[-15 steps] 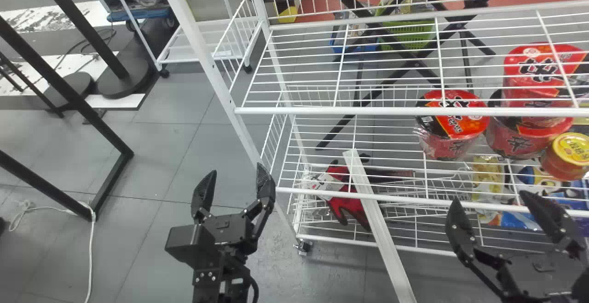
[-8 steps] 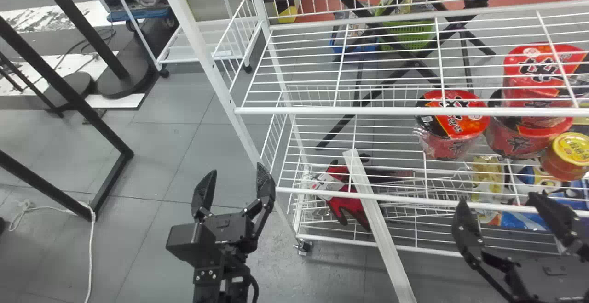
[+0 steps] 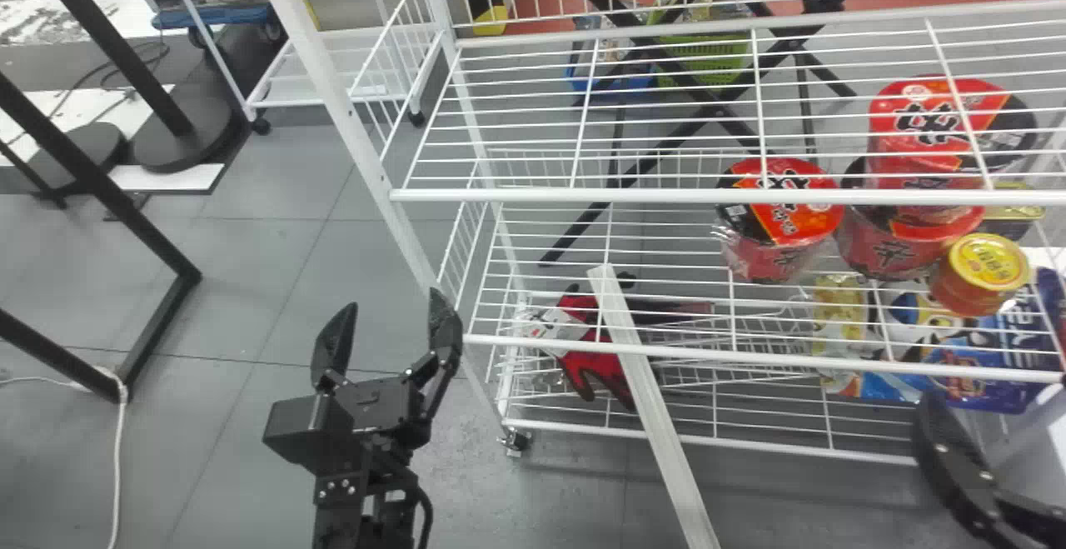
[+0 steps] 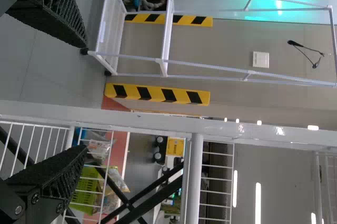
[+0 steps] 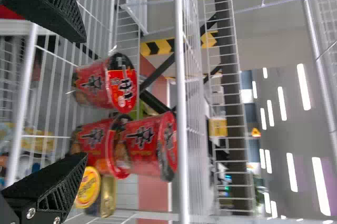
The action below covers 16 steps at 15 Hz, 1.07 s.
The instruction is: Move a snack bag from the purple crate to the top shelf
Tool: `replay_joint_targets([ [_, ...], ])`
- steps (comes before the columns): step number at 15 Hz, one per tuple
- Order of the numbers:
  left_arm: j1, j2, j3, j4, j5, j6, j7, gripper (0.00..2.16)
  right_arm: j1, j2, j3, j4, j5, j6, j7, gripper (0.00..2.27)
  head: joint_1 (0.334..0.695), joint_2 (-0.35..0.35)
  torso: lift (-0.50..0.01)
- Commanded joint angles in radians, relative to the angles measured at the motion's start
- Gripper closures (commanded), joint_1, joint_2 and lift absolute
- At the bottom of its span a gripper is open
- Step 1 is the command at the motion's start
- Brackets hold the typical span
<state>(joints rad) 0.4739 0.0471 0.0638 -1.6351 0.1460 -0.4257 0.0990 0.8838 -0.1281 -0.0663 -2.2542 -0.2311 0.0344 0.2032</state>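
Observation:
In the head view my left gripper stands open with nothing between its fingers, left of the rack's front post. My right gripper is at the lower right corner, partly cut off, in front of the rack's lower right part. The top wire shelf lies above the red noodle cups. Below the cups are a yellow bag and a blue bag. In the left wrist view the left gripper is empty. The right gripper is open in the right wrist view, noodle cups beyond its tips.
A pale bar leans against the rack by a red glove. A yellow-lidded tub sits beside the cups. Black stand legs and a white cart are at the left.
The head view has shifted, with rack and left gripper now farther left in it and more of the blue bag showing. My right gripper has moved rightward and down toward the corner.

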Motion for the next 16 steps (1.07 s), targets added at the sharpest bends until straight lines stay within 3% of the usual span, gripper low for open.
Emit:
replay_joint_targets([
  [1,-0.011,0.005,0.001,0.018,0.009,-0.008,-0.004,0.14,0.043,0.002,-0.127,-0.085,-0.123,0.177,0.021,0.03,0.695,0.151,-0.455],
  [8,-0.032,0.014,-0.002,0.055,0.018,-0.02,-0.012,0.14,0.089,0.059,-0.58,-0.254,-0.542,0.625,0.133,0.06,0.695,0.019,-0.455],
  [10,-0.04,0.017,-0.004,0.069,0.024,-0.026,-0.012,0.14,0.064,0.09,-0.736,-0.262,-0.66,0.769,0.16,0.06,0.695,-0.032,-0.455],
  [11,-0.041,0.017,-0.007,0.072,0.024,-0.026,-0.013,0.14,0.015,0.122,-0.827,-0.258,-0.695,0.892,0.173,0.06,0.695,-0.047,-0.455],
  [13,-0.043,0.016,-0.009,0.072,0.024,-0.026,-0.019,0.14,-0.203,0.129,-1.034,-0.242,-0.653,1.287,0.249,0.05,0.695,-0.085,-0.455],
  [14,-0.044,0.017,-0.01,0.072,0.024,-0.026,-0.018,0.14,-0.364,0.129,-1.146,-0.219,-0.577,1.538,0.324,0.04,0.695,-0.133,-0.455],
  [16,-0.049,0.017,-0.01,0.074,0.021,-0.023,-0.019,0.14,-0.595,0.129,-1.296,-0.179,-0.415,1.538,0.433,0.04,0.695,-0.183,-0.455],
])
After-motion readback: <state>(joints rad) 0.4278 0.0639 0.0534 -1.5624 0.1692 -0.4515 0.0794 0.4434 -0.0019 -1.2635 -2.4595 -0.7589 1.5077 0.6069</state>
